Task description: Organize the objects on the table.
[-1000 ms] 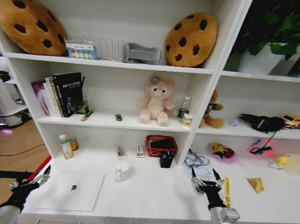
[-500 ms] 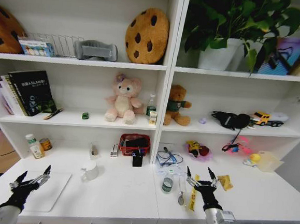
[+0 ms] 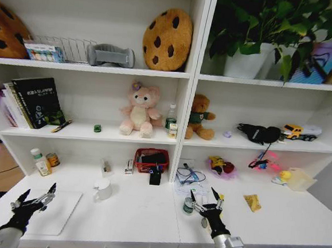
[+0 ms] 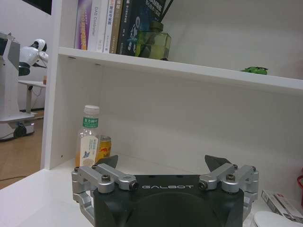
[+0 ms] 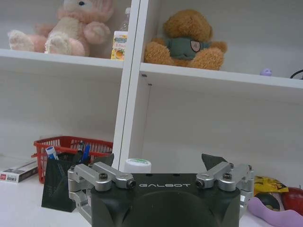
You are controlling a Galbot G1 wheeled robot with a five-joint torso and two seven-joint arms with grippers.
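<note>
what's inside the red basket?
The red basket holds something dark and flat. A black pen holder with blue pens stands in front and covers the rest.

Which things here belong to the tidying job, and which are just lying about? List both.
Job: silver laptop, round green tin, tiny green trinket, white desk.
Lying about: pink plush, brown bear, cookie cushion, potted plant, toy truck.

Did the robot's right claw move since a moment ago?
Yes. The right gripper, fingers open, has shifted toward the robot's left. Before, it sat to the right of the round green tin on the table; now it hovers right beside it.
</note>
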